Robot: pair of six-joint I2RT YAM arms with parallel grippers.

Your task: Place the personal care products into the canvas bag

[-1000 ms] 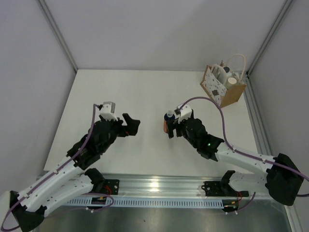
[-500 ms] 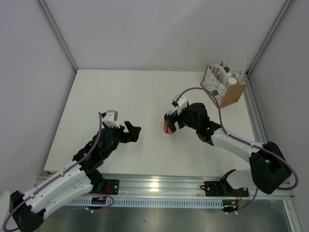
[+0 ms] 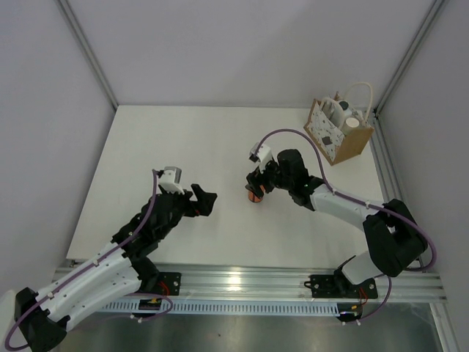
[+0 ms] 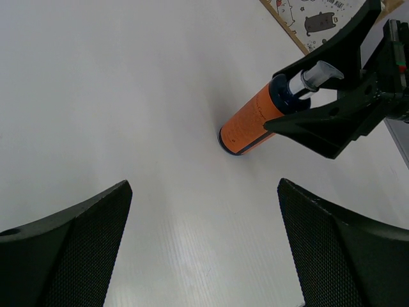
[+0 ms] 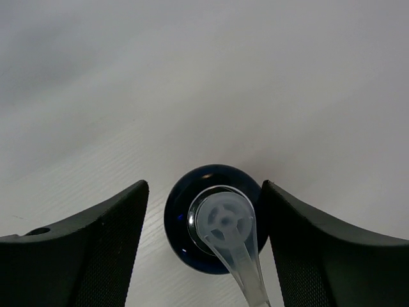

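Observation:
The orange bottle (image 3: 253,195) with a dark blue collar and clear pump stands on the table at centre; it also shows in the left wrist view (image 4: 250,125) and from above in the right wrist view (image 5: 214,217). My right gripper (image 3: 257,185) straddles its top, open; a gap shows at one finger (image 5: 96,243) while the other touches the collar. My left gripper (image 3: 204,198) is open and empty, left of the bottle. The canvas bag (image 3: 353,141) stands at the far right corner with a white-capped cream bottle (image 3: 354,122) inside.
The bag's white dotted panel (image 3: 322,134) faces the arms, and its handles (image 3: 363,92) loop above it. Another white container (image 3: 331,111) sits in the bag. Metal frame posts (image 3: 407,62) and grey walls enclose the white table (image 3: 183,139).
My right gripper moved down over the orange bottle and closed a little, while the bottle stayed in place on the table. The left arm pulled back a little.

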